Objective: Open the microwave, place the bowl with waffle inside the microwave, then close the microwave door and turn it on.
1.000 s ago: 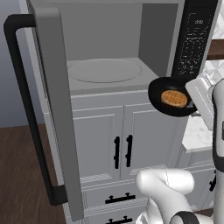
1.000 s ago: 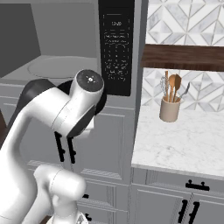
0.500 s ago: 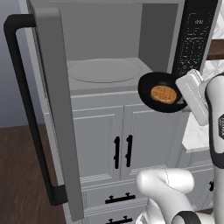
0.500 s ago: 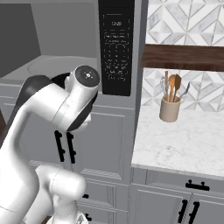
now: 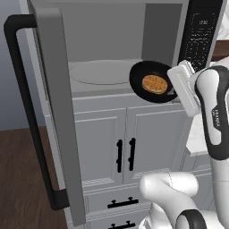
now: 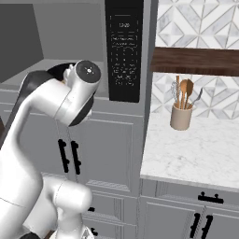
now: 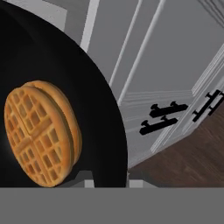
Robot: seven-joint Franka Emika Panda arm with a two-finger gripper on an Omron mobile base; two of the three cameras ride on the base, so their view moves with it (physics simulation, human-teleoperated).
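Observation:
The microwave stands open, its grey cavity and round turntable plate showing. The microwave door is swung out to the left, with its black bar handle facing left. The black bowl with the golden waffle hangs tilted at the front right of the cavity opening, just above the sill. My gripper is shut on the bowl's right rim. In the hand view the bowl and the waffle loom large, with the gripper pinching the rim. The black button panel is right of the cavity.
Grey cabinet doors with short black handles sit under the microwave, with drawers below them. A marble counter to the right carries a utensil holder. My arm hides most of the bowl in the right base view. Dark wood floor lies at the lower left.
The gripper has carried the bowl with waffle left and a little up, from beside the button panel to the front right of the cavity opening. The door has stayed open.

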